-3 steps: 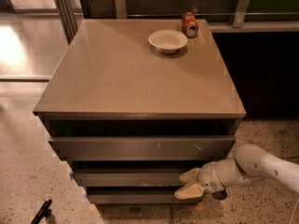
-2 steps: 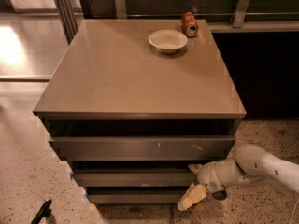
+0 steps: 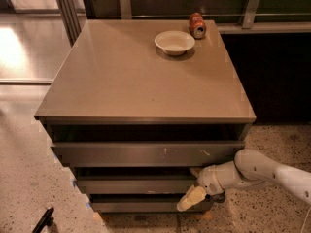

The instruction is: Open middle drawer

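The claw point(image 3: 188, 188) is hanging at the lower right of the frame with its fingers point(image 3: 190, 198) spread, gripping nothing and bracketing the right end of the middle drawer point(image 3: 136, 184). The front is stretching leftward, long axis horizontal, so I'm expecting a pull toward the frame's bottom edge.

The tan counter point(image 3: 121, 81) carries a white bowl point(image 3: 175, 42) near its far right edge, with a can point(image 3: 197, 25) on its side just behind. The gripper point(image 3: 193, 193) is low at the front, by the middle drawer point(image 3: 131, 184).
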Tool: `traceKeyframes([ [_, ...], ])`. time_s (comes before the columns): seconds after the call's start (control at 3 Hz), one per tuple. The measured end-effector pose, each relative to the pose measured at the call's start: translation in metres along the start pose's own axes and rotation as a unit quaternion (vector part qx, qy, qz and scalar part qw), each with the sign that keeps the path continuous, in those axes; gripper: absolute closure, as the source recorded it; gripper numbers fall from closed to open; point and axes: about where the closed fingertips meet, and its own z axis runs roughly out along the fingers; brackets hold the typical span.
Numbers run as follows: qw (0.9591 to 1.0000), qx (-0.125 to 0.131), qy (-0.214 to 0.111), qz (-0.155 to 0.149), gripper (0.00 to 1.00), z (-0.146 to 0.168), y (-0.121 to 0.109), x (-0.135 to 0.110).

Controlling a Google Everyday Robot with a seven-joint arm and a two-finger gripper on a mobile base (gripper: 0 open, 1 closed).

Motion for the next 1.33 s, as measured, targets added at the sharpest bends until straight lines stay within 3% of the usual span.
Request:
traceKeyframes([
  [0.33, 1.0, -0.001, 0.0, 0.0, 0.0, 0.0, 0.0, 0.0],
  [0.67, 0.9997, -0.022, -0.001, 0.006, 0.0, -0.013, 0.018, 0.012],
  [1.33, 0.9994, -0.012, -0.032, 0.002, 0.0, -0.024, 0.013, -0.002],
])
